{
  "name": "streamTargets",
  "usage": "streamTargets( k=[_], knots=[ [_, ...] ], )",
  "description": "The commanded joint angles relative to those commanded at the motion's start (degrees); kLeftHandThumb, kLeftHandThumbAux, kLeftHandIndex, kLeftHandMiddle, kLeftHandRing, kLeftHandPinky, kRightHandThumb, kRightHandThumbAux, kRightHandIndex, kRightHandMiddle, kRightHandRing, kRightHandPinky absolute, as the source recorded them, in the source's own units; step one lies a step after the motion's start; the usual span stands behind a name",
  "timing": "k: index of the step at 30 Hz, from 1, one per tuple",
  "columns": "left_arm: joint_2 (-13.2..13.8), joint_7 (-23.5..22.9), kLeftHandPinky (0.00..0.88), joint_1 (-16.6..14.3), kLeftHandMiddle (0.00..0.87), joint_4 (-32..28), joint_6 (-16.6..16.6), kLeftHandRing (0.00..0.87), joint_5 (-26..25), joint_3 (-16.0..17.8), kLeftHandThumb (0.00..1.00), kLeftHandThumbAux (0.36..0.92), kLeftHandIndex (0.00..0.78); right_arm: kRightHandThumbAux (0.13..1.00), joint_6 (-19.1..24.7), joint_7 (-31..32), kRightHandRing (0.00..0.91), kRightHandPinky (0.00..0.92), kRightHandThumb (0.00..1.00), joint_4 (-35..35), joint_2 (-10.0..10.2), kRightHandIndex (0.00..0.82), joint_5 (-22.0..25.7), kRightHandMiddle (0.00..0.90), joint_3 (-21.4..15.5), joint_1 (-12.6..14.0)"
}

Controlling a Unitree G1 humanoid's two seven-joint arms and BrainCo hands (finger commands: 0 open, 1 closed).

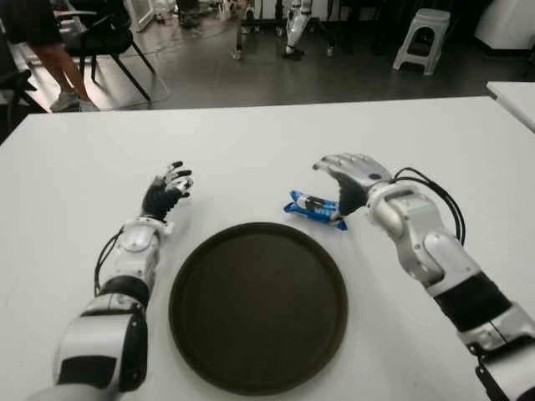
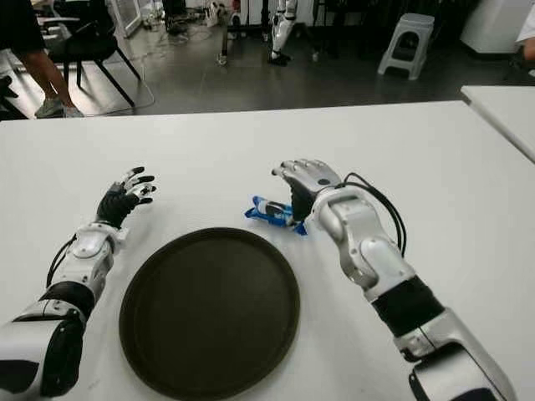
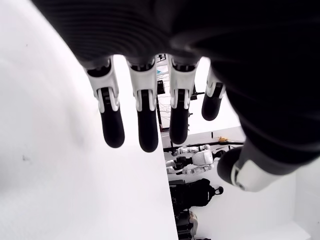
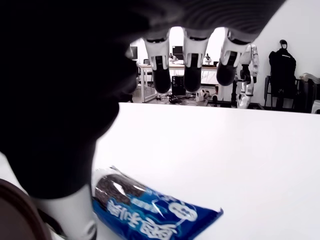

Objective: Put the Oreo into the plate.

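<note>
Right hand (image 1: 344, 180) spread over Oreo packet (image 1: 314, 208), empty; left hand (image 1: 167, 190) open beside plate (image 1: 209, 334). Packet looks light, crinkly, slippery: pinch mid-length.

Bare table (image 1: 251, 142) all round plate (image 1: 258, 305); Oreo (image 1: 314, 208) beside its rim.
</note>
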Motion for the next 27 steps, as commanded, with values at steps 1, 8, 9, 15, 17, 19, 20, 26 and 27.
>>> streamTargets(
  k=[1, 8, 9, 15, 17, 19, 20, 26, 27],
  knots=[
    [-0.01, -0.04, 0.268, 0.00, 0.228, 0.02, -0.03, 0.236, -0.06, 0.05, 0.115, 0.604, 0.133, 0.830, -0.07, -0.09, 0.032, 0.041, 0.000, 0.38, 0.02, 0.040, 0.08, 0.038, 0.01, -0.14],
    [-0.04, -0.16, 0.271, 0.06, 0.224, -0.04, -0.47, 0.231, -0.11, 0.16, 0.111, 0.599, 0.130, 0.818, 0.21, -0.18, 0.030, 0.047, 0.000, 2.75, 0.19, 0.027, 0.22, 0.030, 0.37, -1.43],
    [-0.01, -0.12, 0.268, 0.08, 0.222, -0.11, -0.50, 0.230, -0.02, 0.09, 0.108, 0.599, 0.129, 0.810, 0.31, -0.05, 0.033, 0.050, 0.000, 3.18, 0.26, 0.029, 0.28, 0.033, 0.44, -1.62],
    [0.06, -0.14, 0.267, 0.02, 0.222, -0.14, -0.26, 0.230, 0.05, 0.01, 0.098, 0.600, 0.125, 0.771, 0.19, 0.24, 0.046, 0.069, 0.000, 5.82, 0.72, 0.038, 1.15, 0.043, 0.54, -2.72],
    [0.08, -0.14, 0.270, 0.00, 0.222, -0.15, -0.10, 0.231, 0.05, 0.01, 0.098, 0.599, 0.123, 0.761, 0.00, 0.08, 0.049, 0.074, 0.000, 6.75, 0.88, 0.041, 1.54, 0.045, 0.51, -3.02],
    [0.08, -0.08, 0.274, -0.04, 0.222, -0.10, 0.14, 0.233, 0.02, 0.04, 0.099, 0.597, 0.122, 0.754, -1.05, -1.15, 0.052, 0.079, 0.000, 10.09, 1.33, 0.044, 2.39, 0.047, 0.53, -4.04],
    [0.04, 0.06, 0.278, -0.05, 0.222, -0.08, 0.24, 0.235, 0.00, 0.07, 0.100, 0.594, 0.122, 0.748, -2.75, -3.05, 0.054, 0.084, 0.000, 15.72, 2.35, 0.048, 3.34, 0.049, 0.59, -5.89],
    [-0.01, 0.65, 0.278, 0.10, 0.227, -0.25, -0.11, 0.240, 0.34, -0.20, 0.093, 0.583, 0.124, 0.746, -4.63, -4.00, 0.054, 0.083, 0.000, 20.13, 3.09, 0.068, 6.20, 0.054, 0.16, -7.53],
    [0.00, 0.72, 0.277, 0.10, 0.228, -0.29, -0.16, 0.240, 0.39, -0.26, 0.093, 0.584, 0.125, 0.748, -4.77, -4.11, 0.053, 0.083, 0.000, 20.61, 3.18, 0.070, 6.51, 0.054, 0.17, -7.78]
  ],
)
